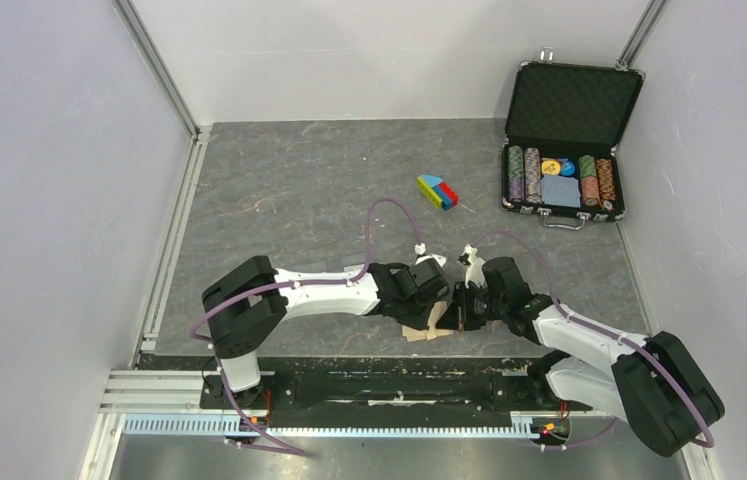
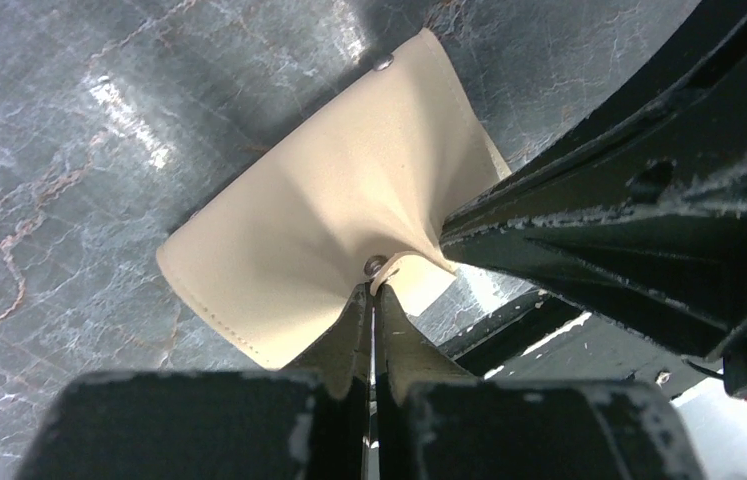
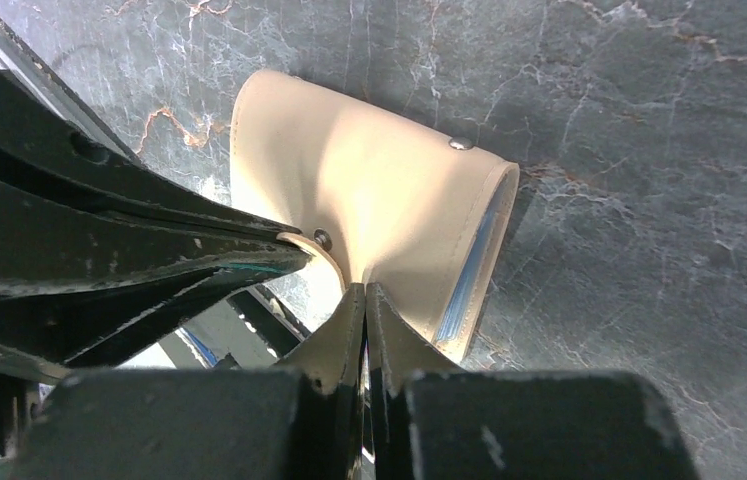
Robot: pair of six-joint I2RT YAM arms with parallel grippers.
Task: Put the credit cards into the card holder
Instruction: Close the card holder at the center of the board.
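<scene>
The tan card holder (image 2: 319,220) lies folded over on the dark marbled table close to the near edge, with metal snap studs on its outside. My left gripper (image 2: 373,285) is shut on its rim beside a stud. My right gripper (image 3: 364,288) is shut on the card holder (image 3: 389,200) rim from the other side, next to the left one. Pale blue pocket edges (image 3: 469,270) show at its open end. The credit cards are not visible on their own. From above, both grippers meet over the card holder (image 1: 427,333), which is mostly hidden under them.
An open black poker-chip case (image 1: 564,150) with chips and a blue deck stands at the back right. A small coloured block toy (image 1: 437,191) lies in the middle of the table. A black rail (image 1: 349,385) runs along the near edge just in front of the holder.
</scene>
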